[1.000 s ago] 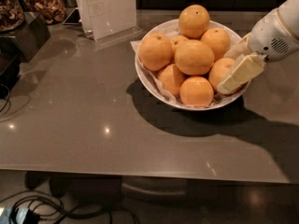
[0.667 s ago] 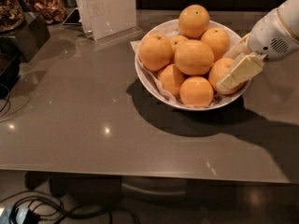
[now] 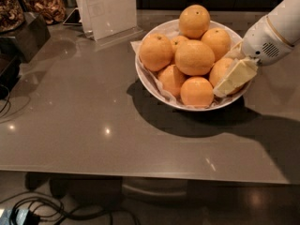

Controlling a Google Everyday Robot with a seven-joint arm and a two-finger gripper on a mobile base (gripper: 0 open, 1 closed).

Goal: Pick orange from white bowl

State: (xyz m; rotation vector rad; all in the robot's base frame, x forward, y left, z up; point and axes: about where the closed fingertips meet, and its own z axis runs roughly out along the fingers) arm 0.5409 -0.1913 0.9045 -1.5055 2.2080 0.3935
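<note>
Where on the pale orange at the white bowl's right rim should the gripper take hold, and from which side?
Grip the round pale orange fruit across its widest middle, coming from the right and above. Neighbouring oranges crowd its left and front, while its rim side is exposed over the low wall of the shallow glossy white bowl. The two-finger gripper sits at that side.

hand (image 3: 230,75) | at white bowl (image 3: 146,84) rim | apparently touching orange (image 3: 220,69)

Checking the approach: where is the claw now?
Camera view, right side: the claw is at the right rim of the bowl, against the rightmost orange.
</note>
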